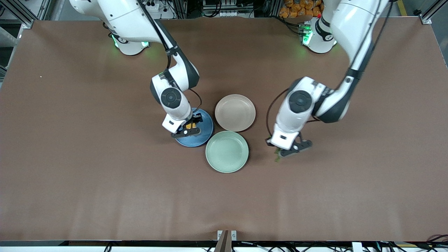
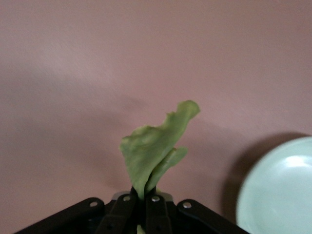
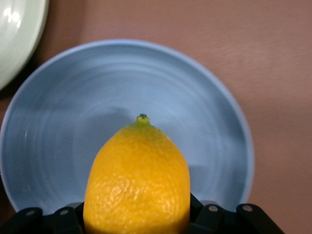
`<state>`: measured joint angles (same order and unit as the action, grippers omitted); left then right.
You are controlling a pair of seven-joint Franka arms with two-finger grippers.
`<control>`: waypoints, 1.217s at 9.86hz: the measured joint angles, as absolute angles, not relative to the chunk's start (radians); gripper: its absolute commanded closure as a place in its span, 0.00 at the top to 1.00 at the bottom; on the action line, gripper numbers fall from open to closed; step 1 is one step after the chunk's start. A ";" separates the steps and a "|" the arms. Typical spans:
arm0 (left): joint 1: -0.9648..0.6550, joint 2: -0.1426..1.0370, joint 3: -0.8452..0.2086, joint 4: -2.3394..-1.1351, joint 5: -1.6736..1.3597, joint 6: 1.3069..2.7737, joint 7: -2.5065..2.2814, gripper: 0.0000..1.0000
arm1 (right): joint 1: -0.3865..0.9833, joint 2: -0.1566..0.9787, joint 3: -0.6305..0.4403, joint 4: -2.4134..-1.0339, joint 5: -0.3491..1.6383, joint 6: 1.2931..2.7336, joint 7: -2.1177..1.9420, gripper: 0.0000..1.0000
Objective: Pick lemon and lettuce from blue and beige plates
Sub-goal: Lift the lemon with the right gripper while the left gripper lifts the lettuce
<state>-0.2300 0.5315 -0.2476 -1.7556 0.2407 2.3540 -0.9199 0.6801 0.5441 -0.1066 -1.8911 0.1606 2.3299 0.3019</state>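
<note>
Already lifted: lemon and lettuce both gripped

Right gripper (image 1: pixel 187 128), just left of the front view's centre, hangs over the blue plate (image 1: pixel 206 133) with its fingers closed on the lemon (image 3: pixel 137 180). Left gripper (image 1: pixel 288 148), right of centre, is over bare table (image 1: pixel 70 157), fingers pinching the lettuce (image 2: pixel 153 153) by its stem end. Beige plate (image 1: pixel 235 112) sits mid-frame, touching the mint-green plate (image 1: pixel 227 151) lower down.
</note>
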 measured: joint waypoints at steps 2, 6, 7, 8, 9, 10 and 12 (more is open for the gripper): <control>-0.156 0.531 -0.248 -1.756 0.241 2.340 -0.797 0.00 | 0.640 0.520 -0.109 -1.865 0.161 2.282 0.302 0.39; -0.079 0.531 -0.250 -1.757 0.241 2.299 -0.629 0.00 | 0.555 0.469 -0.121 -1.851 0.159 2.230 0.283 0.39; -0.074 0.532 -0.250 -1.758 0.241 2.293 -0.607 0.00 | 0.530 0.467 -0.127 -1.844 0.156 2.204 0.256 0.38; -0.073 0.532 -0.250 -1.761 0.241 2.278 -0.586 0.00 | 0.497 0.467 -0.131 -1.836 0.155 2.170 0.211 0.38; -0.073 0.532 -0.251 -1.763 0.241 2.259 -0.562 0.00 | 0.460 0.466 -0.140 -1.819 0.154 2.122 0.162 0.38; -0.071 0.532 -0.251 -1.765 0.241 2.245 -0.537 0.00 | 0.435 0.465 -0.155 -1.799 0.148 2.086 0.125 0.38; -0.054 0.532 -0.251 -1.766 0.241 2.213 -0.458 0.00 | 0.408 0.463 -0.190 -1.783 0.134 2.064 0.064 0.38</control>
<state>-0.0539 0.5324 -0.2509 -1.7656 0.2408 2.2134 -0.4581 0.4079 0.4635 -0.1899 -1.7835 0.1343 2.0642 0.0641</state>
